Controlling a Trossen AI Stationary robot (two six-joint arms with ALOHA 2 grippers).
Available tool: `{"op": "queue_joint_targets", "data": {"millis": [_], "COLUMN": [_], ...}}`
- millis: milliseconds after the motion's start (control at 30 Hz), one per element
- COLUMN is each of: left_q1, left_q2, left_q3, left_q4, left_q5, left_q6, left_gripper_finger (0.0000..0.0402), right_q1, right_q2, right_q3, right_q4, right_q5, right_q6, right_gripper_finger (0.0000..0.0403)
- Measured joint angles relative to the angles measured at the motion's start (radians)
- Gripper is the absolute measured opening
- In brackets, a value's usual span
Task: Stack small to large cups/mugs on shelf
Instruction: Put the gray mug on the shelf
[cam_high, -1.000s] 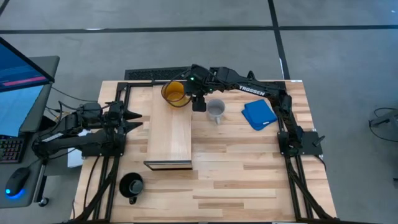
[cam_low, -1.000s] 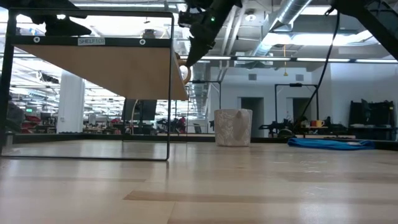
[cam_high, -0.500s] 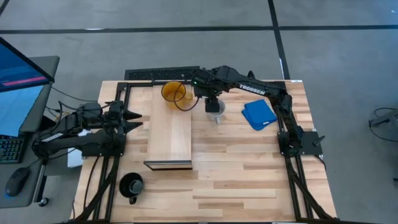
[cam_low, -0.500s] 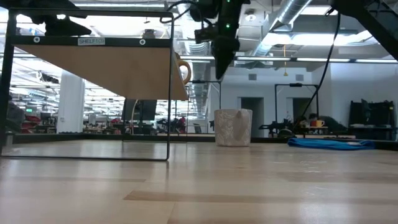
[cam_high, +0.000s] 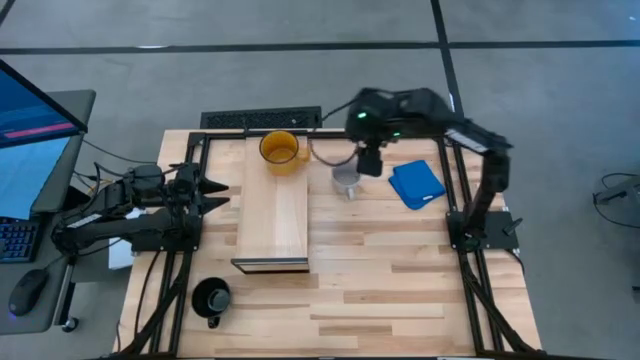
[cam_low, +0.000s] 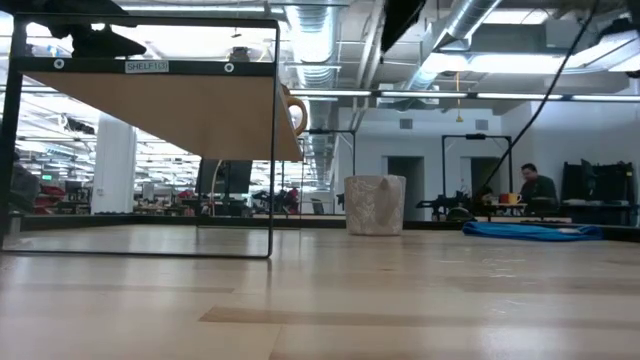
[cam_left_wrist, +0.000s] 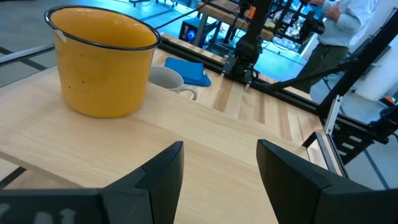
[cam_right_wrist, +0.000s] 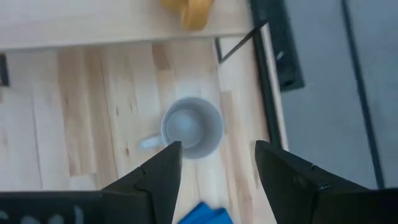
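Observation:
The yellow-orange mug (cam_high: 281, 150) stands upright on the far end of the raised pale shelf (cam_high: 275, 220); it also shows in the left wrist view (cam_left_wrist: 99, 62). The white mug (cam_high: 346, 182) stands upright on the table right of the shelf. The black mug (cam_high: 211, 298) stands near the table's near left corner. My right gripper (cam_right_wrist: 216, 149) is open and empty, high above the white mug (cam_right_wrist: 191, 128), a little to its right in the high view (cam_high: 370, 162). My left gripper (cam_left_wrist: 219, 149) is open and empty at the shelf's left side (cam_high: 215, 190).
A flat blue object (cam_high: 417, 184) lies on the table right of the white mug. Black frame rails (cam_high: 190, 260) run along the table's left and right sides. In the low view a thin black post (cam_low: 272, 140) holds up the shelf. A person (cam_low: 535, 185) is in the room far behind.
My right gripper has left the yellow mug's right side, gone toward the table's right edge and risen high, and now stands over the white mug. The yellow mug stays on the shelf.

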Motion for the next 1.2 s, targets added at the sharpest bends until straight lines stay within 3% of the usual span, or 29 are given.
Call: {"op": "queue_joint_targets", "data": {"millis": [333,533,900,1033,1200], "left_q1": [0.000,0.000,0.000,0.000,0.000], "left_q2": [0.000,0.000,0.000,0.000,0.000], "left_q3": [0.000,0.000,0.000,0.000,0.000], "left_q4": [0.000,0.000,0.000,0.000,0.000], "left_q5": [0.000,0.000,0.000,0.000,0.003], "left_q6": [-0.004,-0.034,-0.035,-0.035,-0.034], "left_gripper_finger": [0.0194,0.0194,0.0194,0.0194,0.0194], "right_q1": [0.049,0.114,0.192,0.169,0.134], "right_q2": [-0.135,-0.135,-0.134,-0.148,-0.225], "right_q3": [0.001,0.000,-0.007,-0.115,-0.363], "right_q4": [0.082,0.092,0.165,0.162,0.288], "right_q5": [-0.012,-0.064,-0.015,0.082,0.094], "right_q6": [0.293,0.298,0.330,0.410,0.510], "right_gripper_finger": [0.0226,0.0226,0.0226,0.0226,0.0226]}}
